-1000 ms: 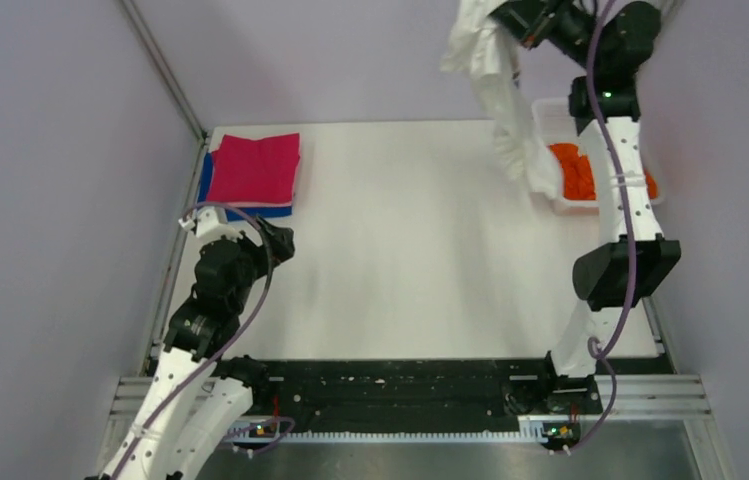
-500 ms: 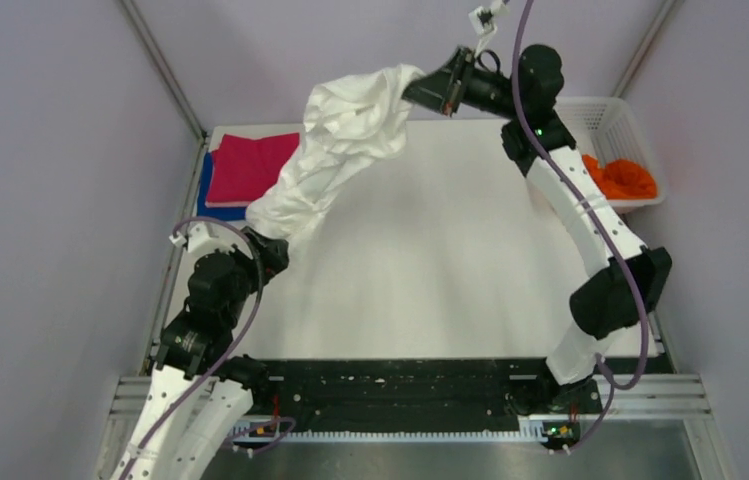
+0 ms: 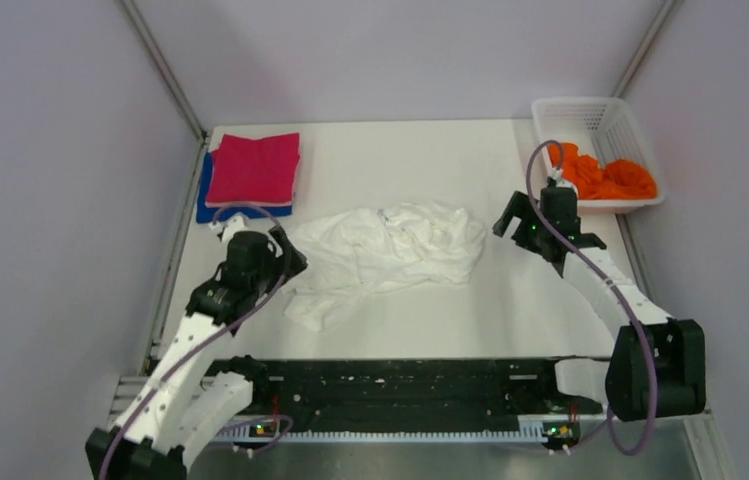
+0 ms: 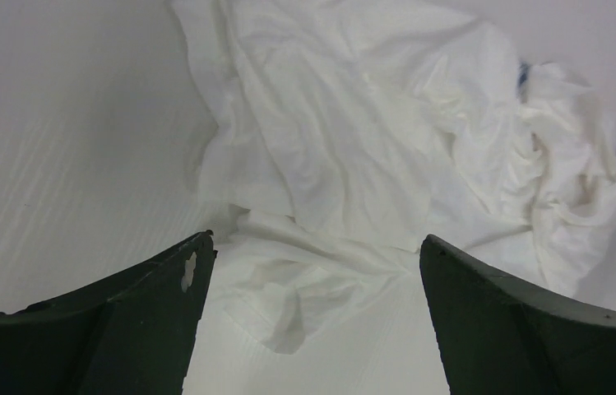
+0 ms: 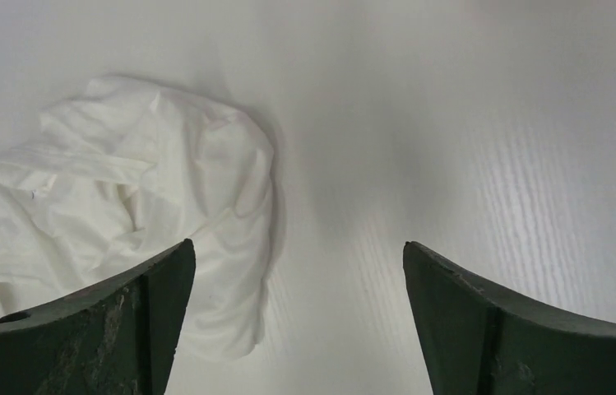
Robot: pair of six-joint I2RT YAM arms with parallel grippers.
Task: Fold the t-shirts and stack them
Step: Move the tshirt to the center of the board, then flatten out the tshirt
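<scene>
A crumpled white t-shirt (image 3: 390,250) lies in a heap mid-table. My left gripper (image 3: 290,262) stands open at its left edge; in the left wrist view the white t-shirt (image 4: 354,140) fills the space ahead of the left gripper (image 4: 314,239), a loose corner lying between the jaws. My right gripper (image 3: 510,220) is open just right of the heap, holding nothing. The right wrist view has the white t-shirt (image 5: 123,214) at the left jaw and bare table under the right gripper (image 5: 298,243). A folded magenta t-shirt (image 3: 255,168) lies on a blue t-shirt (image 3: 208,195) at the back left.
A white lattice basket (image 3: 590,108) at the back right corner holds a bunched orange t-shirt (image 3: 605,178). Metal frame posts and plain walls close in the table (image 3: 430,320) on both sides.
The right arm swung the white t-shirt from the back right over to the middle, came down and let it go; the shirt now lies on the table. The left gripper has come lower.
</scene>
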